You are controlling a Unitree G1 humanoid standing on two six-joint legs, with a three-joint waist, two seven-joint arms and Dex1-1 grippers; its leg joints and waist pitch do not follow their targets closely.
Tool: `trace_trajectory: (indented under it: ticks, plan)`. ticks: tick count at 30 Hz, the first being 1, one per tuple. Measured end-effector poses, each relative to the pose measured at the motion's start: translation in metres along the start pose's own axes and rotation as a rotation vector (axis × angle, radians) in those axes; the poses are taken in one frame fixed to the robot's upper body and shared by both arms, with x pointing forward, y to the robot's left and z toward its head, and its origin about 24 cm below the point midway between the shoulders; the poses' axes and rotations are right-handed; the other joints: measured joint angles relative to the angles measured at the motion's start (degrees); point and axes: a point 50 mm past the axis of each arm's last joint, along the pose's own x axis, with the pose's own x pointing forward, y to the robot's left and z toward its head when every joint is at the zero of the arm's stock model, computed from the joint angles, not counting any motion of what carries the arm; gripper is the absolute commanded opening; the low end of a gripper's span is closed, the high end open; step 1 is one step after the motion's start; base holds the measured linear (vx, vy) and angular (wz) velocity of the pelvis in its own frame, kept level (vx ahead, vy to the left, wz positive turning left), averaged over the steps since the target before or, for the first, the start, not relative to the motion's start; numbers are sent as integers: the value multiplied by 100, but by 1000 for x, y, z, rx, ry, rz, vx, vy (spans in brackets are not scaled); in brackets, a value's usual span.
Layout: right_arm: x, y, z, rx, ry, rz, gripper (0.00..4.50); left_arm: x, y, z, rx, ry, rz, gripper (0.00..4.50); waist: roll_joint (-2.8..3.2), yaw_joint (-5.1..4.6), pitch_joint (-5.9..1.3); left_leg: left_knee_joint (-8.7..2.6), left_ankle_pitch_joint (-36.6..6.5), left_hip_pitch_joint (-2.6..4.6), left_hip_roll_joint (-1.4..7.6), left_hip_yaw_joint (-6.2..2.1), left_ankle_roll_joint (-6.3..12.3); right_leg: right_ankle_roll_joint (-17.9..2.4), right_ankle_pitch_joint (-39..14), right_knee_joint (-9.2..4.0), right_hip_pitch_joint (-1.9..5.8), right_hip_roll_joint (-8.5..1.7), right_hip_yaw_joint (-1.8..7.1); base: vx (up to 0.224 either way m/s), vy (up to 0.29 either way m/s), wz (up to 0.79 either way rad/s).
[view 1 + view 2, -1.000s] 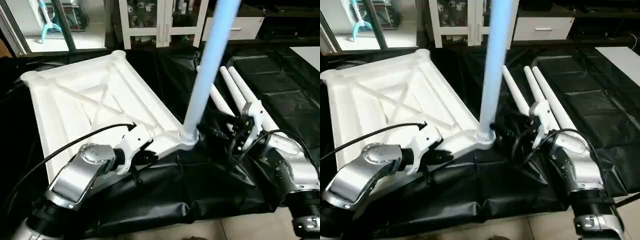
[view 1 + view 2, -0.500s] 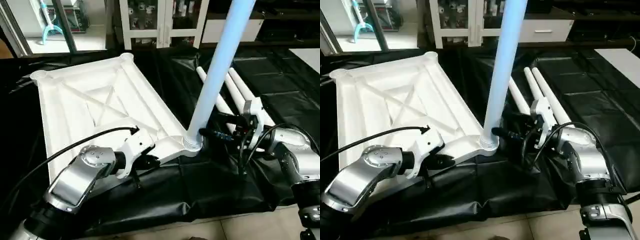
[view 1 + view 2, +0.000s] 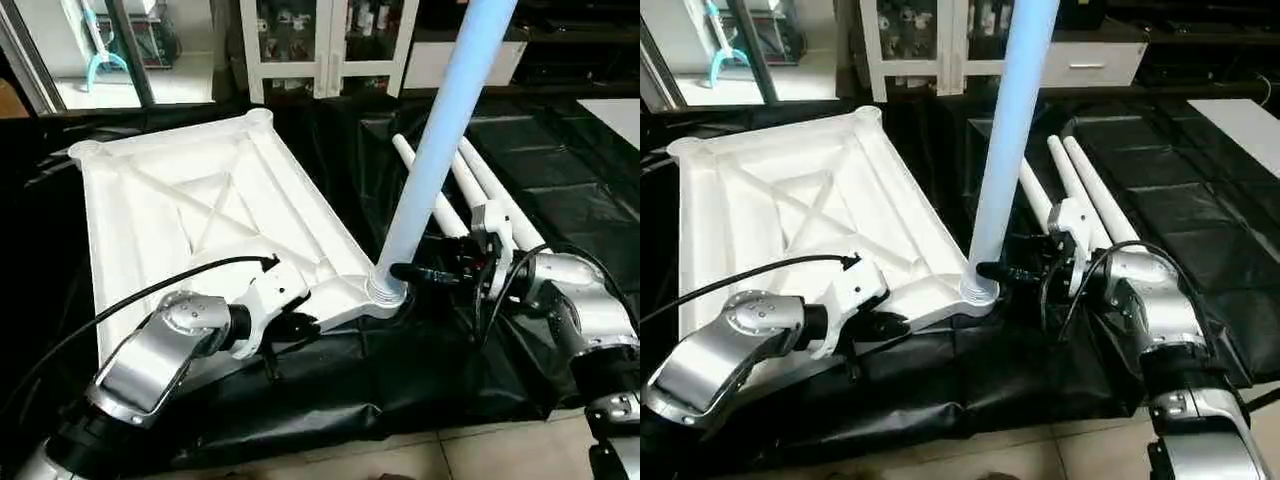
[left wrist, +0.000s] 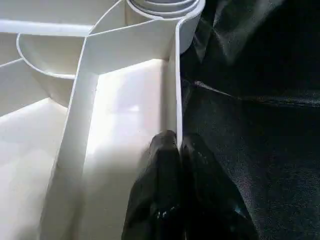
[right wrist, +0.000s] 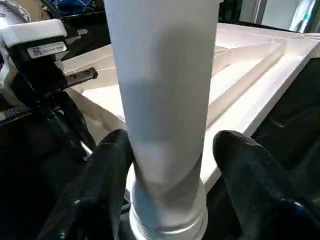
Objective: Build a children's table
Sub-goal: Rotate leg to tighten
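Left eye view: the upturned tabletop [image 3: 190,215] lies on the black sheet [image 3: 400,380] covering the counter, its X-ribbed underside facing up, filling the picture from nine o'clock toward the centre. At about seven o'clock the left claw [image 3: 300,325] sits at the tabletop's near edge. In the left wrist view its fingers [image 4: 165,200] are pinched narrow over the thin rim wall, one inside and one outside, so it holds the tabletop steady.

At the centre one leg [image 3: 445,140] stands upright in the near corner socket [image 3: 385,290], rising toward twelve o'clock. Three spare legs [image 3: 480,185] lie side by side on the sheet at about two o'clock, well behind the socket.

Over the last second the right claw [image 3: 420,272], at about three o'clock, has swung in level toward the foot of the standing leg and its jaws have narrowed from a wider spread. In the right wrist view its fingers [image 5: 107,165] bracket the leg just above the threaded collar: one looks to be touching, the other stands a little apart. I judge it is closing to grip the leg low down, probably to seat or turn it home. Three sockets remain unfilled.
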Motion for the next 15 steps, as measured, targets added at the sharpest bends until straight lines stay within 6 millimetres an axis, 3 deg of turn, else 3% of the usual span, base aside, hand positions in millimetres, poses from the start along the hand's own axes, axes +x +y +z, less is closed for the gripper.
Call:
trace_trajectory:
  ticks: [7, 15]
  plan:
    - [1, -1, -1, 13, 6, 29, 195, 0, 0, 0, 1, 3, 1, 0, -3, -10, -2, 11, 0, 0, 2, -1, 0, 0, 0, 12, -1, 0, 0, 0, 0, 0]
    - [4, -1, -2, 17, 3, 32, 186, 0, 0, 0, 2, 4, 1, 0, -11, -19, -7, 13, 0, 3, 3, -1, 0, 0, 0, 17, 0, 0, 0, 0, 0, 0]
